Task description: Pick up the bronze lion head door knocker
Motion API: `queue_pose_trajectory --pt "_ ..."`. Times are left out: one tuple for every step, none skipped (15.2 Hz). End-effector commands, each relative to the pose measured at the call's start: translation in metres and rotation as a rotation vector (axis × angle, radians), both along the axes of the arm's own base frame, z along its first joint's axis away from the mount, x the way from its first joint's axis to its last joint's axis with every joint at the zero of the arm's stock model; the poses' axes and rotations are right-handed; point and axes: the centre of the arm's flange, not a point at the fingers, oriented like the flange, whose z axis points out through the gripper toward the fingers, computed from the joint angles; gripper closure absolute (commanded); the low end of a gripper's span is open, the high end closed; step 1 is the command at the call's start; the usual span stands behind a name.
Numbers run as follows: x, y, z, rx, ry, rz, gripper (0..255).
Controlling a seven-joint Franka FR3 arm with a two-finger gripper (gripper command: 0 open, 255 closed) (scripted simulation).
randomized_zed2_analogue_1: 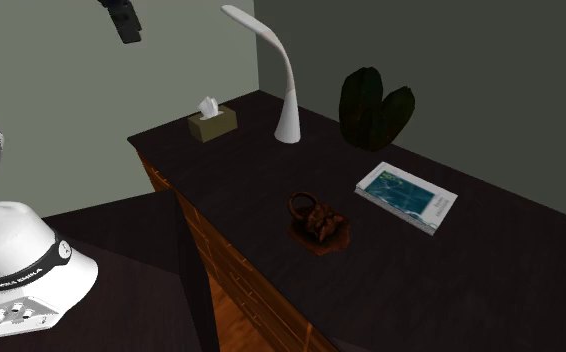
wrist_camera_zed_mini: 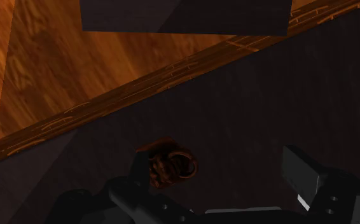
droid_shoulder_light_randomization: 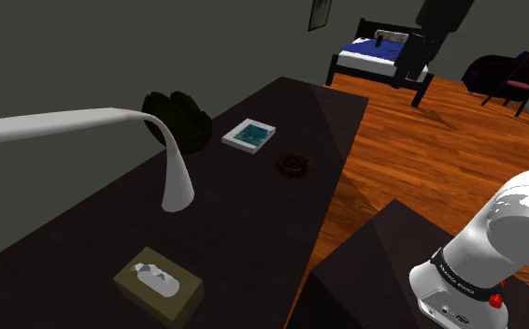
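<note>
The black fingers (wrist_camera_zed_mini: 303, 181) stand wide apart, holding nothing, high over the dark surface (wrist_camera_zed_mini: 249, 114). The brown lion head door knocker (wrist_camera_zed_mini: 170, 167) lies there untouched, at four o'clock from the book (droid_shoulder_light_randomization: 250, 135) in the shoulder view. By my reading, descent, grip and lift are all still to do.

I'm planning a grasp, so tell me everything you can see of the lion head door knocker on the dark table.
The door knocker is small and dark reddish-brown with a bronze-like sheen: a sculpted head on a flat backplate, with a ring looped at one end. It lies flat on the dark table, near the edge by the wooden floor, apart from the book. Only the table touches it.
</note>
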Motion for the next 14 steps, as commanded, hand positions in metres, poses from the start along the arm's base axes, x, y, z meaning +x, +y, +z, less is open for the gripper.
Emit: queue_pose_trajectory --pt "0.0 0.0 0.0 0.0 0.0 0.0 0" --pt "0.01 0.004 -0.01 -0.005 0.006 -0.008 0" --pt "0.019 0.007 -0.019 -0.011 0.011 -0.015 0" --pt "0.029 0.011 -0.029 -0.016 0.017 -0.023 0" --pt "0.038 0.014 -0.039 -0.022 0.023 -0.03 0" --pt "0.047 0.017 -0.048 -0.027 0.028 -0.038 0" --pt "0.057 0.02 -0.058 -0.032 0.034 -0.046 0" --pt "0.066 0.023 -0.068 -0.038 0.039 -0.053 0" --pt "0.076 0.026 -0.078 -0.043 0.045 -0.061 0" --pt "0.085 0.029 -0.088 -0.048 0.051 -0.069 0" --pt "0.094 0.032 -0.099 -0.054 0.056 -0.076 0" --pt "0.103 0.034 -0.109 -0.059 0.062 -0.084 0" --pt "0.113 0.036 -0.119 -0.065 0.068 -0.091 0" --pt "0.122 0.039 -0.129 -0.07 0.073 -0.099 0"
